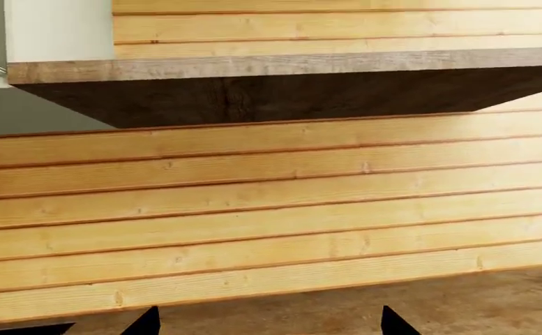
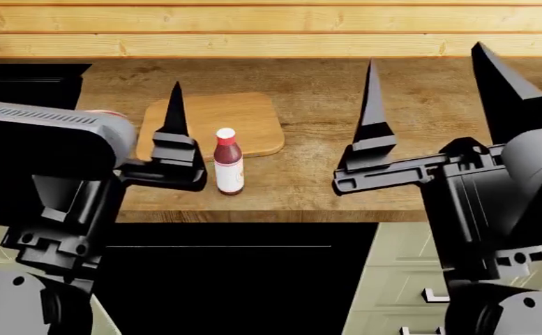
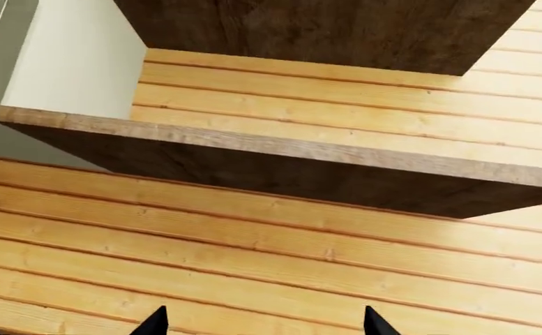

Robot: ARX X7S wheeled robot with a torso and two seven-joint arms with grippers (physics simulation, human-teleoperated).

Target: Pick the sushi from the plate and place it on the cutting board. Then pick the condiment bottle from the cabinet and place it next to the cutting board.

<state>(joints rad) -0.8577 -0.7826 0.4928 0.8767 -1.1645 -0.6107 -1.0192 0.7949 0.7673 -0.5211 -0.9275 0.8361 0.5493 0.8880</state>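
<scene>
The condiment bottle [image 2: 228, 162], dark red-brown with a white label and red cap, stands upright on the wooden counter, touching nothing, just in front of the light tan cutting board [image 2: 229, 118]. My left gripper [image 1: 271, 326] is open and empty. One of its fingers [image 2: 174, 115] points up just left of the bottle. My right gripper [image 2: 434, 94] is open and empty, raised over the counter right of the board; the right wrist view [image 3: 263, 322] also shows it. The sushi does not show. A thin reddish edge [image 2: 105, 112] peeks above my left wrist; whether it is the plate I cannot tell.
A plank wall [image 2: 271, 31] backs the counter [image 2: 345, 77]. A dark recess [image 2: 28, 82] lies at the counter's left. Both wrist views face the wall and a wooden shelf [image 1: 289, 66], also in the right wrist view [image 3: 280, 150]. Below are a dark opening [image 2: 243, 279] and cream drawers [image 2: 392, 279].
</scene>
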